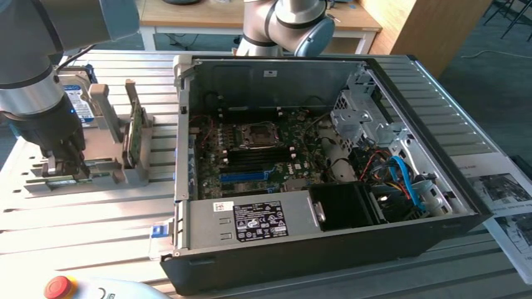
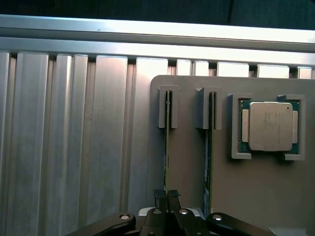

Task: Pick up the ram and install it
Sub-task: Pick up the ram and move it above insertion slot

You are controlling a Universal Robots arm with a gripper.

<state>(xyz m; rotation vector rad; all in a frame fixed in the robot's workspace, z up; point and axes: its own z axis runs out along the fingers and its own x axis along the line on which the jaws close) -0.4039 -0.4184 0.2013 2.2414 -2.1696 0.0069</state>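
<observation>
The ram (image 2: 167, 147) stands edge-on as a thin green board in a slot of the grey holder (image 2: 187, 162). My gripper (image 2: 167, 199) sits over its middle with both dark fingers pressed together on the board's edge. A second thin green board (image 2: 208, 157) stands in the neighbouring slot. In the exterior view my gripper (image 1: 62, 165) is lowered onto the holder (image 1: 99, 171) at the exterior view's left, beside the open computer case (image 1: 187, 124). A green strip of the ram (image 1: 60, 180) shows just below the fingers.
A taller green card (image 1: 133, 134) stands upright in the holder. A processor chip (image 2: 268, 125) lies in the holder's square pocket. Inside the case, the motherboard carries blue slot strips (image 1: 245, 176). A red stop button (image 1: 57, 286) sits at the front edge. Papers (image 1: 507, 187) lie at the exterior view's right.
</observation>
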